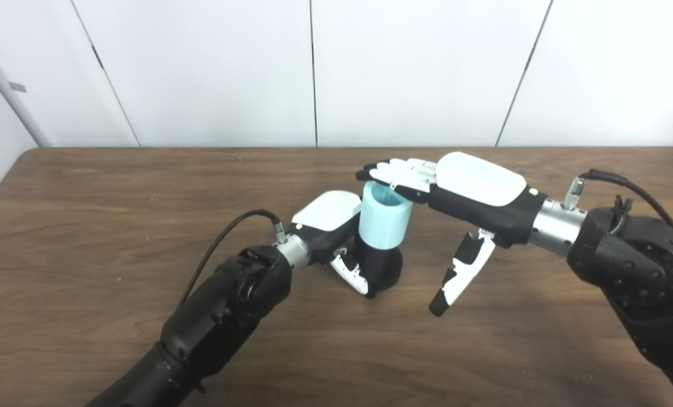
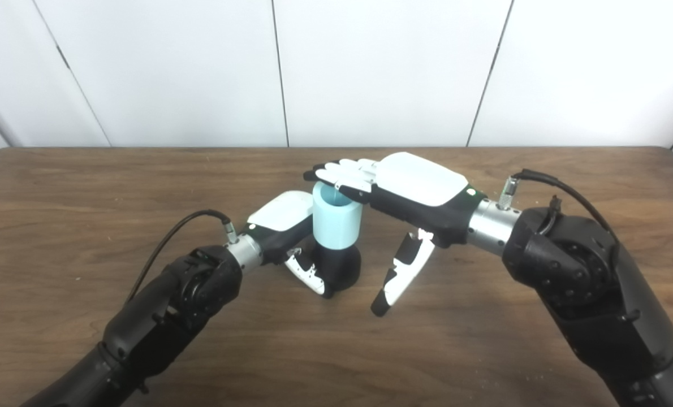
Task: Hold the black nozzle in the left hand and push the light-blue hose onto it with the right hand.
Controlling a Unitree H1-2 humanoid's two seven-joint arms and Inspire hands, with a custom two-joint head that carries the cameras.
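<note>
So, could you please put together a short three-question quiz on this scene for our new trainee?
1. True or false: the light-blue hose stands upright on top of the black nozzle.
2. Which hand is wrapped around the nozzle's base? A) left hand B) right hand C) neither
3. Fill in: the right hand lies flat, palm down, with its fingers over the hose's open ____ end, and its thumb hangs free, pointing down towards the table.

Key:
1. True.
2. A; the left hand's fingers curl around the black base.
3. Top; whether the fingers actually press on the rim cannot be told.
</note>
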